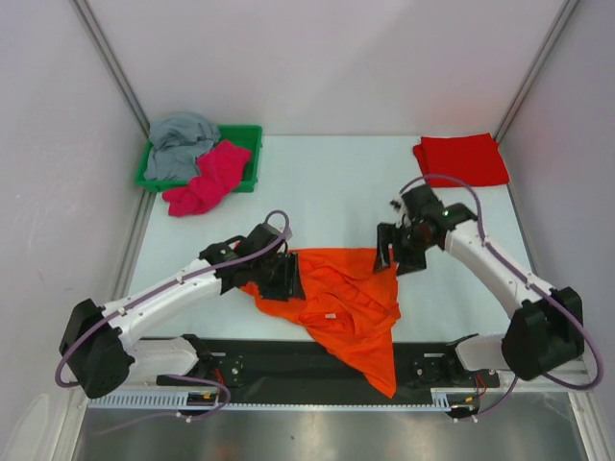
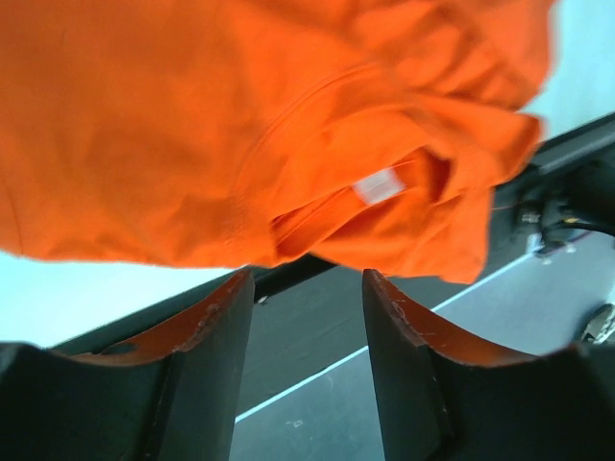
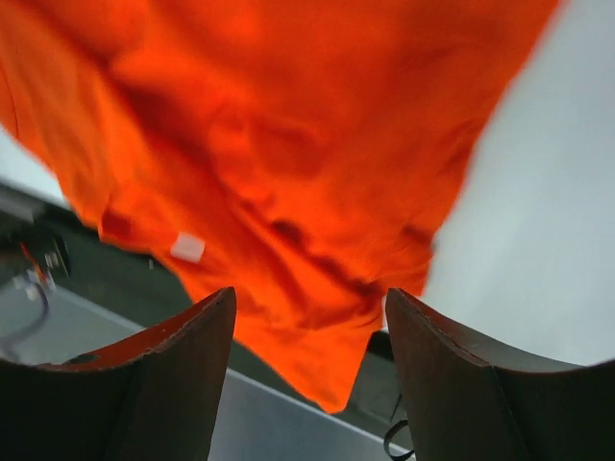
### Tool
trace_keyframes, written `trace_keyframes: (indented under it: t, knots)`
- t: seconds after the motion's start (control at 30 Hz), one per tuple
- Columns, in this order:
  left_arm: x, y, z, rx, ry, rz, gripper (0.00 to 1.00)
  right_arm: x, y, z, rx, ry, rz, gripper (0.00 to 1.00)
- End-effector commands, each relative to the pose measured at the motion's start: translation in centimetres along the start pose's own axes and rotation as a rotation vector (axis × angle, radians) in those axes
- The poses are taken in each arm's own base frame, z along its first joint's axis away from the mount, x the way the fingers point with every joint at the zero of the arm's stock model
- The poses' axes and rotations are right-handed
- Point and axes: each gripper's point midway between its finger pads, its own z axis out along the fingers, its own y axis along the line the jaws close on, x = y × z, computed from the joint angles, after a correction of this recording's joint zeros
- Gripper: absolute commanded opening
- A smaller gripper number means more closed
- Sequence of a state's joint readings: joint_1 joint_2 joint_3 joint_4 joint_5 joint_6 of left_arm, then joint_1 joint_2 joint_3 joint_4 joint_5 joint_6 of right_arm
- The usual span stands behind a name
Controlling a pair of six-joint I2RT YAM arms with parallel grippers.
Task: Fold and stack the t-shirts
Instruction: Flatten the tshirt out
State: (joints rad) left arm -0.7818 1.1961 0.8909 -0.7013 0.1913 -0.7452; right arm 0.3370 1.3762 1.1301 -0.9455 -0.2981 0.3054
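Observation:
A bright orange t-shirt (image 1: 341, 307) lies crumpled at the table's near middle, with its lower tip hanging over the black base strip. My left gripper (image 1: 282, 277) is at the shirt's left edge. In the left wrist view it (image 2: 307, 288) is open and empty, with the orange cloth (image 2: 240, 125) and its white neck label (image 2: 380, 185) just beyond the fingertips. My right gripper (image 1: 391, 254) is at the shirt's far right corner. It (image 3: 309, 303) is also open and empty above the cloth (image 3: 288, 144). A red t-shirt (image 1: 461, 158) lies folded at the back right.
A green tray (image 1: 248, 134) stands at the back left and holds a grey t-shirt (image 1: 181, 144). A magenta pink t-shirt (image 1: 207, 181) spills over the tray's front rim onto the table. The black base strip (image 1: 259, 365) runs along the near edge.

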Motion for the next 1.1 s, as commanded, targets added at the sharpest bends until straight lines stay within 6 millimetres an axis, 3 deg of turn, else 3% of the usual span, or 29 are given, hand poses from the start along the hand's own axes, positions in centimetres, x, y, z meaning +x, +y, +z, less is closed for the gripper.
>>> trace_keyframes:
  t: [0.0,0.1,0.2,0.27,0.57,0.7,0.9,1.0,1.07]
  knots:
    - [2.3,1.4,0.7,-0.041,0.035,-0.102,0.55,6.1,2.0,0.3,-0.079,0.102,-0.062,0.70]
    - [3.9,2.2,1.8,-0.054,0.053,-0.186,0.59,9.8,3.6,1.5,-0.144,0.171,-0.124,0.71]
    - [4.2,2.4,2.4,-0.075,0.052,-0.236,0.61,10.9,3.8,1.6,-0.149,0.179,-0.142,0.85]
    - [4.1,2.9,2.9,-0.112,0.039,-0.246,0.63,11.4,3.9,1.7,-0.130,0.176,-0.174,0.88]
    - [3.9,3.1,6.3,-0.139,0.067,-0.303,0.64,12.2,3.0,4.5,-0.006,0.243,-0.137,0.70]
    - [3.8,3.3,7.0,-0.152,0.062,-0.313,0.63,11.9,2.2,4.9,0.065,0.225,-0.171,0.69]
    - [3.7,3.4,7.2,-0.168,0.068,-0.292,0.57,12.4,2.3,6.0,0.073,0.271,-0.211,0.69]
    - [3.7,3.4,7.3,-0.166,0.074,-0.275,0.47,12.6,2.6,6.7,0.069,0.281,-0.220,0.67]
    - [3.6,3.2,7.3,-0.157,0.072,-0.268,0.35,12.9,2.6,7.3,0.075,0.298,-0.222,0.62]
